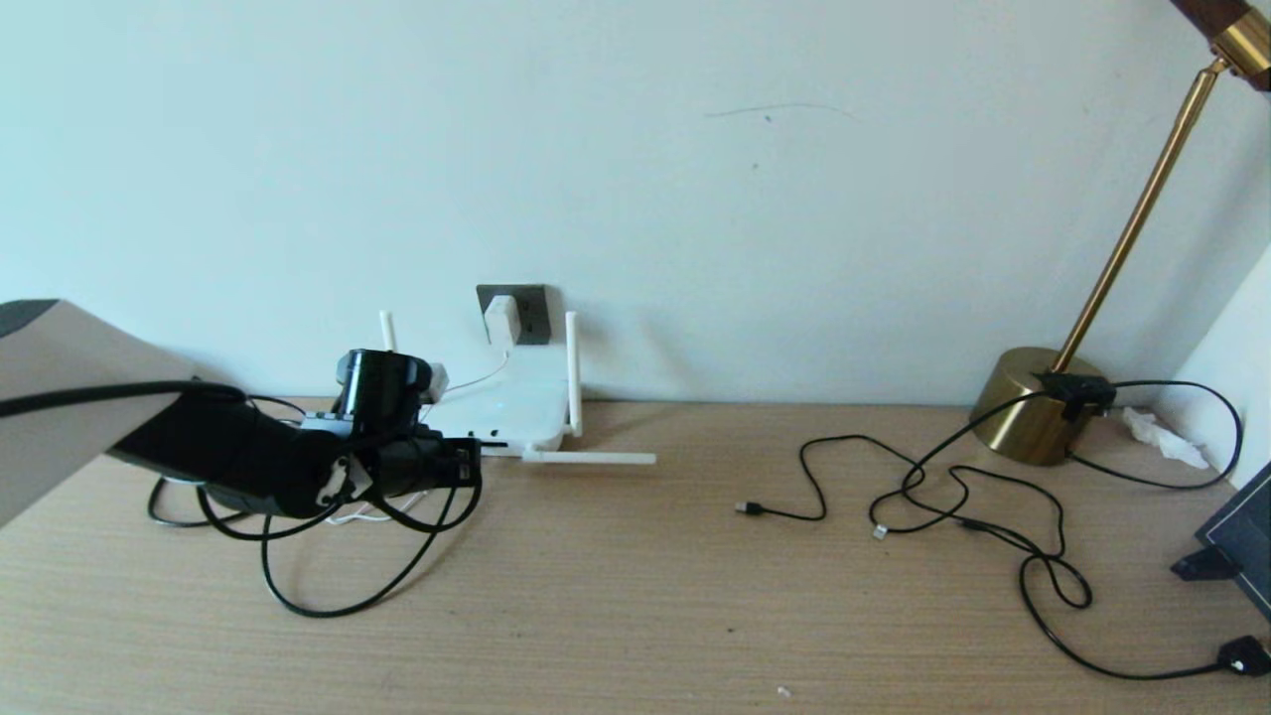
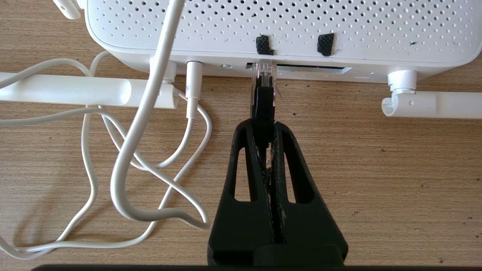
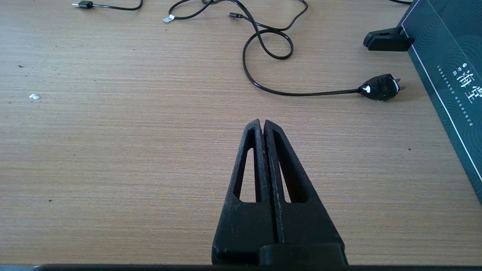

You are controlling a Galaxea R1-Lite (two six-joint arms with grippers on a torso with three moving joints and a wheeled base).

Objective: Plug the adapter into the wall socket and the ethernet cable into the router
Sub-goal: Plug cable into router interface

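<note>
On the left side of the pale wood-grain table (image 1: pixel 635 596), our left gripper (image 2: pixel 263 130) has its jaws clamped on the boot of the thick black ethernet cable (image 2: pixel 263 101), whose clear plug tip sits at the mouth of a port on the front edge of the flat white perforated router (image 2: pixel 278 26). We cannot tell whether it is seated. We judge the main risk to be a slight tilt: the tip could catch the port lip and shove the light router back toward the wall, or the plug could slip in the jaws. The loose loops of thin white cord (image 2: pixel 124 180) lying just beside the gripper could snag it on withdrawal.

The small white rounded adapter (image 1: pixel 501 318) already sits on the dark grey square wall socket (image 1: pixel 526 310), behind the router. A folded-down white stick antenna (image 1: pixel 591 458) narrows the room to the right of the port.

Further right, thin black cords (image 1: pixel 933 487) sprawl near the brass lamp base (image 1: pixel 1033 407). Our right gripper (image 3: pixel 262 126) hovers over bare table, jaws closed on nothing.
</note>
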